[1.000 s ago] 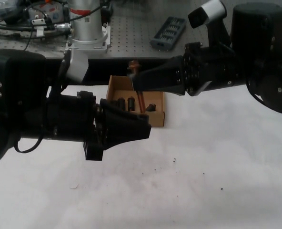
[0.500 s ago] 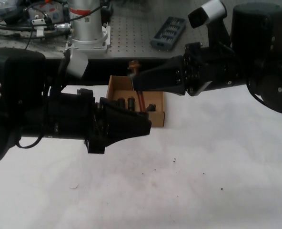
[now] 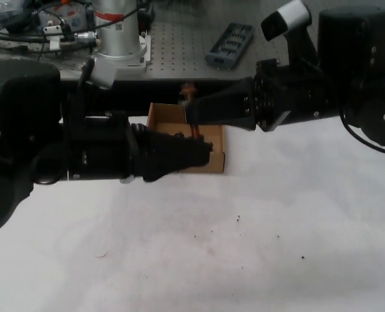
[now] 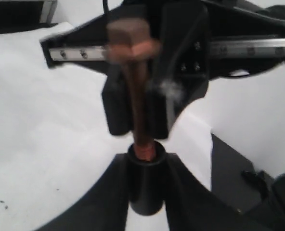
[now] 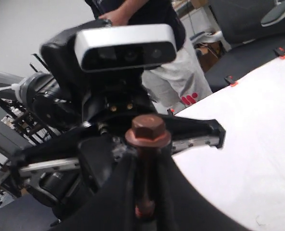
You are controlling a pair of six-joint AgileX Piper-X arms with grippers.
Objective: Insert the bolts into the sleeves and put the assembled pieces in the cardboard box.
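midair, bolt point(image 4: 135, 82) tip at sleeve point(image 4: 145, 185) mouth

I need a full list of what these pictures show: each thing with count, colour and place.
bolt: one, copper, in right gripper, tip at mouth of sleeve
sleeve: one, black, in left gripper
cardboard box: one, brown, on bench, partly hidden by left gripper
slotted tray: one, grey, on perforated table beyond
bench: one, white cover
left gripper: one, black, shut on sleeve
right gripper: one, black, shut on bolt
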